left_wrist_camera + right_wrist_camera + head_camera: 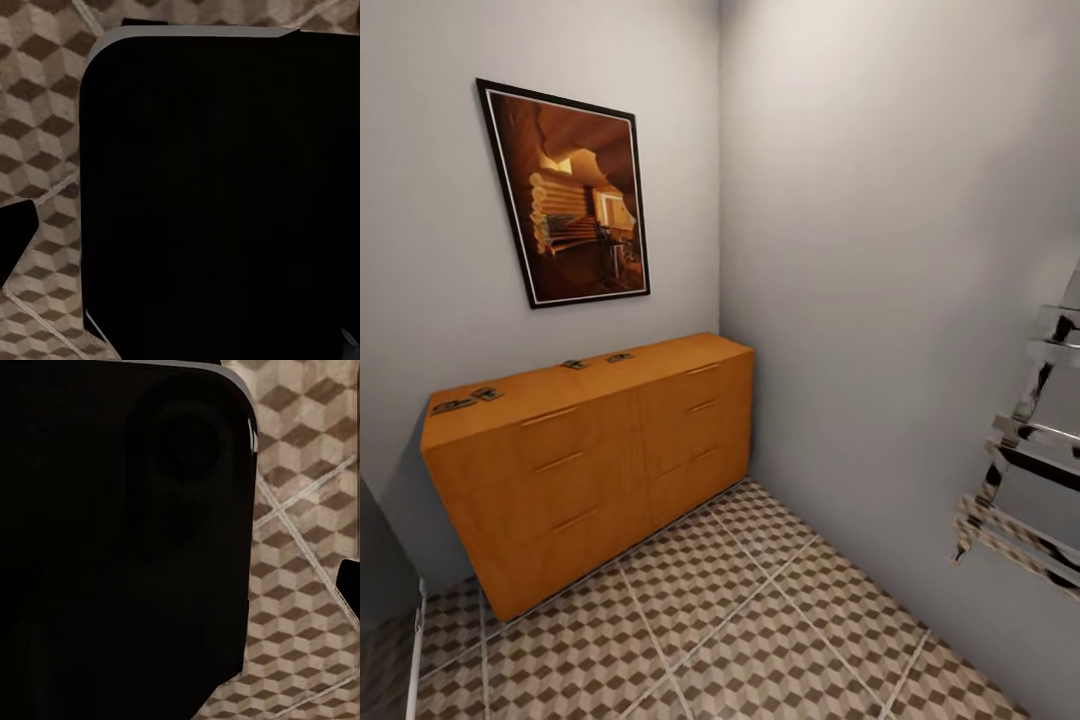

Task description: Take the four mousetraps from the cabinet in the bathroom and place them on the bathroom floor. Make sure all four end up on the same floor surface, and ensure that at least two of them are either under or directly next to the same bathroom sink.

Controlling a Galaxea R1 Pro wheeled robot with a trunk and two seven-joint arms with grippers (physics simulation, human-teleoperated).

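Where the head view begins, the cube-patterned bathroom floor [760,620] runs up to the orange-brown cabinet [600,460] against the grey wall. On its flat top lie four mousetraps: two [468,399] touching near the left end, two [597,361] just apart near the middle. Above hangs a framed picture [570,195]; a chrome rack [1025,470] stands right. Whether either gripper is spread cannot be told: dark robot bodywork [217,202] blocks both wrist views.

We see a dark-framed picture [570,195] of a warm-lit log interior hanging on the left grey wall [430,260]. The right grey wall [890,250] meets it at the far corner. A chrome rack [1025,470] juts in at the near right.
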